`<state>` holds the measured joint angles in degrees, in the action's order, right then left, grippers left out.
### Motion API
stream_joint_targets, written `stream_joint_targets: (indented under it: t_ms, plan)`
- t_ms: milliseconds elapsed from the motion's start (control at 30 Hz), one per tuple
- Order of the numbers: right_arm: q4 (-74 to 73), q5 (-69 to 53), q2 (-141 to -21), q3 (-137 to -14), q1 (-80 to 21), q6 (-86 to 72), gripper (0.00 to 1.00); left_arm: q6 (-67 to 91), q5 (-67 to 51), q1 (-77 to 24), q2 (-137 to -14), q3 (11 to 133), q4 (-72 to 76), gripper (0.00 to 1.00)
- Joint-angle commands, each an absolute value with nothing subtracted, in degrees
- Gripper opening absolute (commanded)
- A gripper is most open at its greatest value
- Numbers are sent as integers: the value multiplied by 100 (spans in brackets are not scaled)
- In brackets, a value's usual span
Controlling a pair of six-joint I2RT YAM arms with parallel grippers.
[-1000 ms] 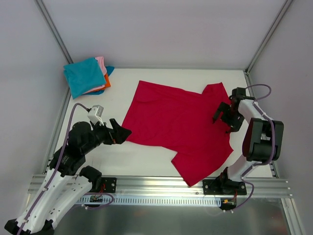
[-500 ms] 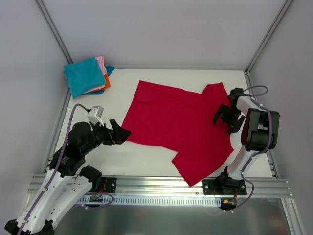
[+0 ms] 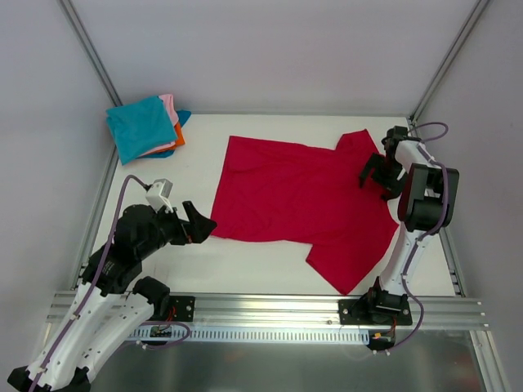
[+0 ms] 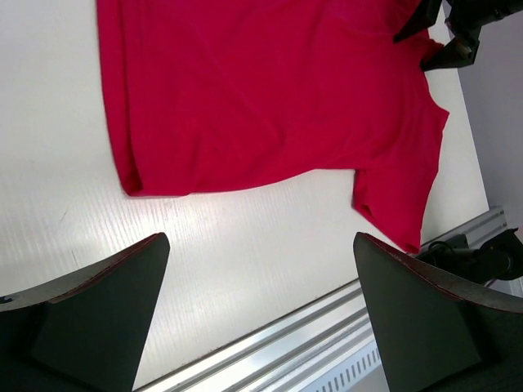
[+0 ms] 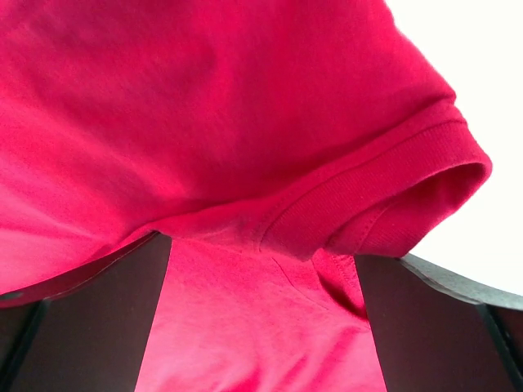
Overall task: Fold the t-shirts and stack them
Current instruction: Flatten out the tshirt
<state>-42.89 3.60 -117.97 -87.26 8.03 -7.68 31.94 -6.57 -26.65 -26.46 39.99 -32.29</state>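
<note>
Only overhead, folded stack [image 3: 145,128], red t-shirt [image 3: 298,200]

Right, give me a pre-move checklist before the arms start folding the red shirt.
1. Red t-shirt lying spread out on the table: ok, though its near sleeve juts toward the rail.
2. Right gripper open at the collar: ok, jaws wide, collar band bunched between them in the wrist view, not yet pinched.
3. Left gripper open and free: ok, it hovers just off the shirt's left edge, holding nothing.
4. Finished stack out of the way: ok, it sits in the far left corner, apart from the red shirt.
5. Cloth flat under the right gripper: not ok, the collar is lifted and folded.
</note>
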Motion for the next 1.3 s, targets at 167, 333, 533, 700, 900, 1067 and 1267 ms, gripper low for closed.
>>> stream_joint_targets:
  t_ms: [167, 333, 533, 700, 900, 1067, 1267]
  plan:
    - [-4587, 194, -12375, -10133, 826, -650, 99, 3076, -396, -2689, -2636, 4052, -3340, 99]
    - [-4588, 150, -11104, -9556, 633, -677, 99, 3173, -562, -2689, -2917, 3745, -2920, 99]
    - [-4491, -316, -8344, -7623, 229, -668, 99, 3225, -765, -2689, -3901, 3639, -2952, 99]
    - [-4614, -360, -6735, -6514, 185, -607, 99, 3208, -931, -2689, -4981, 3525, -3068, 99]
    - [-4896, -562, -5924, -6118, 185, -536, 100, 3401, -1230, -2689, -5763, 3401, -2322, 99]
    - [-4878, -738, -5792, -5880, 185, -554, 99, 3349, -1406, -2698, -6266, 3331, -1548, 89]
    - [-4878, -809, -5660, -5695, 185, -527, 100, 3191, -1265, -2690, -6617, 3252, -827, 88]
